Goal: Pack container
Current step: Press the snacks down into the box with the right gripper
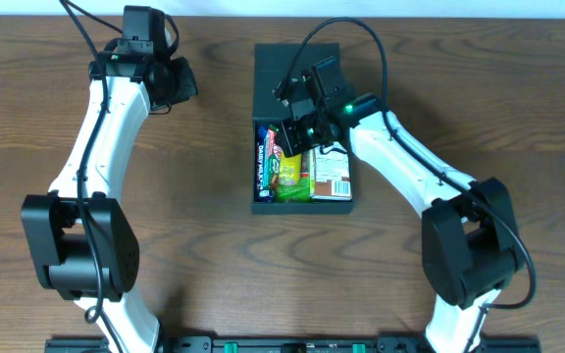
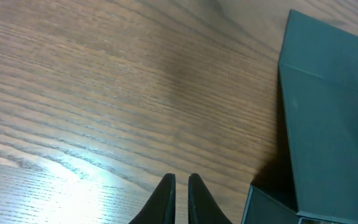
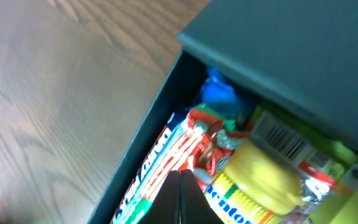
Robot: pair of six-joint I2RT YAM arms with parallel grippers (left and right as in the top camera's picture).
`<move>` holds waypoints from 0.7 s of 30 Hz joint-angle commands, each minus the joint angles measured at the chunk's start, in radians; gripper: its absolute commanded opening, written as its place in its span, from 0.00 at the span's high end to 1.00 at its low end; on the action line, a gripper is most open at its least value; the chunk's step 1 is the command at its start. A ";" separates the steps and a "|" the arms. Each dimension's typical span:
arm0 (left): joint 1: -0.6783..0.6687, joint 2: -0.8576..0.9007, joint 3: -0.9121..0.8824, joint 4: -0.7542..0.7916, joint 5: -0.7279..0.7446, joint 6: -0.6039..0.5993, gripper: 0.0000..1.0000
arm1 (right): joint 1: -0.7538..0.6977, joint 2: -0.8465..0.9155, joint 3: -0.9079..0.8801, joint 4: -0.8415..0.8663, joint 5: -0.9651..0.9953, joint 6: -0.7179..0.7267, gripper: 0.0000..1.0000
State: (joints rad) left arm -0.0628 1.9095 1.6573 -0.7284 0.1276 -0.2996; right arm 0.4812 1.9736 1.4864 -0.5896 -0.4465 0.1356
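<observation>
A brown wood-grain table (image 1: 214, 245) carries everything. The box (image 1: 302, 204) sits directly under the right claw (image 3: 180, 180), whose 2 fingers are pressed together, gripping nothing, with the tips just above the snacks (image 3: 253, 180) packed inside. The lid (image 3: 291, 56) is folded back open just beyond that claw. The left claw (image 2: 180, 182) is all but closed and empty, well above bare wood with the box off to its right. The step looks like tucking the snacks down before closing. To do it well, press gently with the closed tips on the highest packet. Then lift the claw clear of the open box, so no wrapper catches the rim.
</observation>
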 commanded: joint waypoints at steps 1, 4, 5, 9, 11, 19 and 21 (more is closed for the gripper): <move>0.000 0.004 0.020 0.000 -0.004 0.016 0.90 | 0.017 0.025 -0.004 -0.011 -0.006 -0.054 0.99; 0.000 0.004 0.020 0.000 -0.004 0.016 0.90 | 0.021 0.039 -0.004 -0.018 -0.005 -0.067 0.99; 0.000 0.004 0.020 0.000 -0.004 0.016 0.89 | 0.022 0.043 -0.004 -0.022 -0.002 -0.072 0.99; 0.000 0.004 0.020 0.000 -0.004 0.016 0.89 | 0.024 0.056 -0.004 -0.052 0.032 -0.089 0.98; 0.000 0.004 0.020 0.000 -0.004 0.016 0.89 | 0.023 0.056 -0.003 -0.055 0.032 -0.090 0.98; -0.001 0.004 0.020 -0.001 -0.004 0.016 0.88 | 0.021 0.018 0.023 -0.055 0.008 -0.088 0.98; -0.001 0.004 0.020 -0.001 -0.004 0.016 0.87 | 0.021 -0.007 0.034 -0.054 0.008 -0.089 0.98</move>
State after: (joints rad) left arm -0.0628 1.9095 1.6573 -0.7280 0.1280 -0.2909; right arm 0.4896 2.0018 1.4895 -0.6430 -0.4286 0.0635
